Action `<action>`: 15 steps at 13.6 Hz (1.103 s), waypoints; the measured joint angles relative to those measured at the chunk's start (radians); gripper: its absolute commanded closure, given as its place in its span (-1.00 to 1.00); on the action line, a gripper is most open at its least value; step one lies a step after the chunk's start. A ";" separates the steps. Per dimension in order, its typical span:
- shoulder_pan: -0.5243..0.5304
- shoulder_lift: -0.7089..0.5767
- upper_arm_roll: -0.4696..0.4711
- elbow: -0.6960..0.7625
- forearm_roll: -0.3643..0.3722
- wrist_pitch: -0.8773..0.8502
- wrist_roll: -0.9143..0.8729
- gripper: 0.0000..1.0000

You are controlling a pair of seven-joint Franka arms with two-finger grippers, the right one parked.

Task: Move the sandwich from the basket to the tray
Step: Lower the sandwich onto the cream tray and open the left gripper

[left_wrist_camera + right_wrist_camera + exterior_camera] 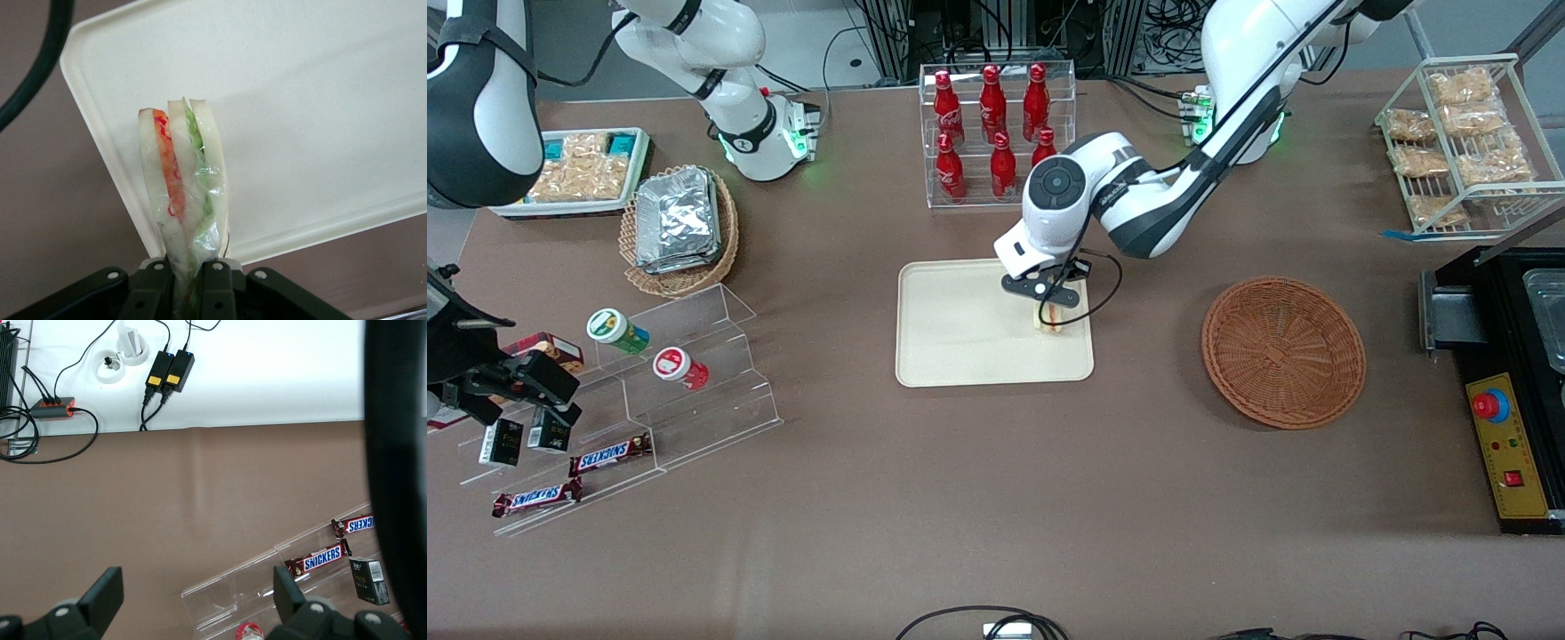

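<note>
The sandwich (1050,318) is a clear-wrapped wedge of pale bread with orange-red and green filling; it also shows in the left wrist view (181,183). My left gripper (1049,305) is shut on the sandwich and holds it over the edge of the cream-beige tray (960,347) that lies nearest the basket. In the left wrist view the gripper (185,283) clamps the wedge's narrow end above the tray's rim (120,180). The round reddish-brown wicker basket (1283,351) sits empty toward the working arm's end of the table.
A clear rack of red bottles (996,133) stands farther from the camera than the tray. A tan basket of foil packets (679,227) and clear steps with snacks (649,382) lie toward the parked arm's end. A wire rack (1463,147) and a black machine (1507,382) stand past the basket.
</note>
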 measured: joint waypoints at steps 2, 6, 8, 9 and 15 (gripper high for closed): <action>-0.003 0.040 0.000 0.008 0.005 0.013 -0.011 0.81; -0.016 0.112 0.002 0.029 0.087 0.015 -0.105 0.65; -0.020 0.135 0.002 0.034 0.111 0.015 -0.135 0.29; -0.022 0.140 0.002 0.038 0.112 0.015 -0.140 0.06; -0.022 0.139 0.002 0.084 0.112 -0.014 -0.187 -0.09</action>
